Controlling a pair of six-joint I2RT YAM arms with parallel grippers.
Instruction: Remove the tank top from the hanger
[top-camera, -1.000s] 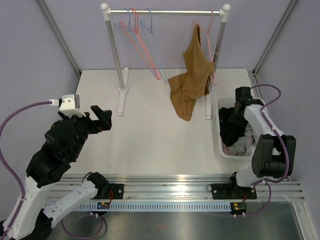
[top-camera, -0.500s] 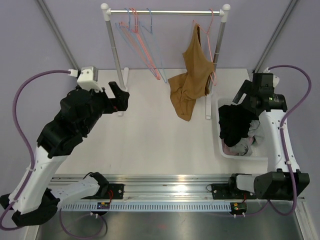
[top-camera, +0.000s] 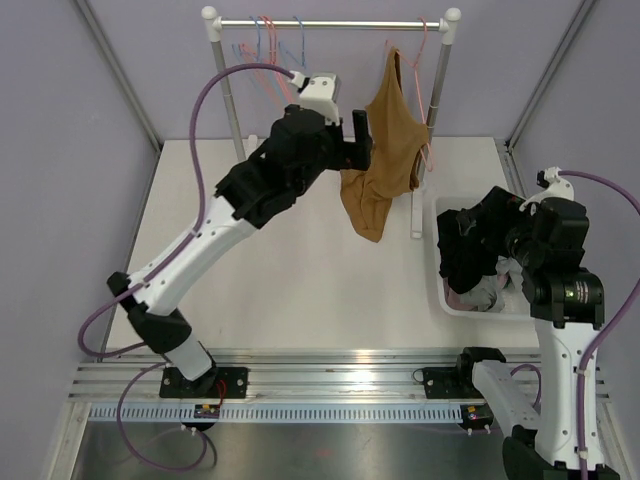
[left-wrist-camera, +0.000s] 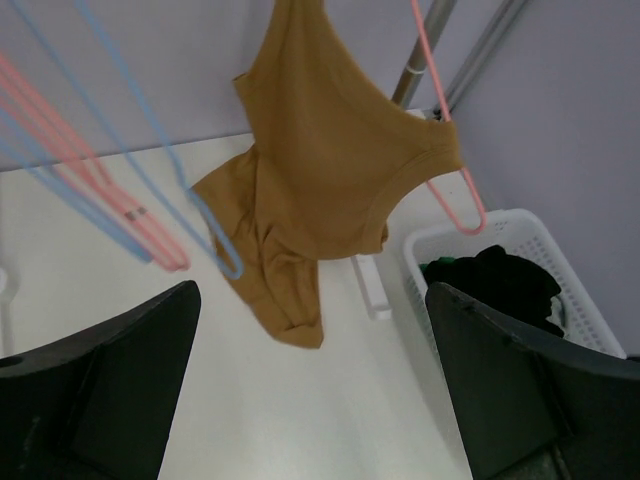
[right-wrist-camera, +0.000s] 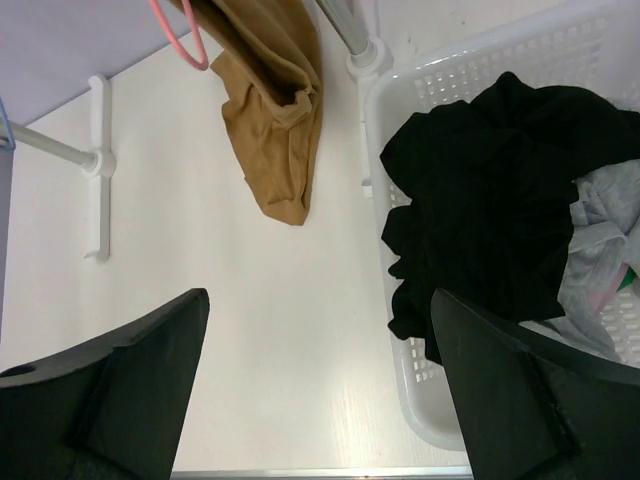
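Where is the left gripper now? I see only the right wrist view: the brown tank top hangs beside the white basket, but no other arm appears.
Observer: The left gripper is raised at the left side of the tank top. It is open and holds nothing.
Operator: Is the top on its hanger?
Observer: Yes. Its upper part hangs from the pink hanger.
Operator: And where is that hanger?
Observer: It hangs on the rail, near the rail's right end.

Bright, even overhead light, soft shadows, sharp views except the left wrist view, which is dim and motion-blurred.
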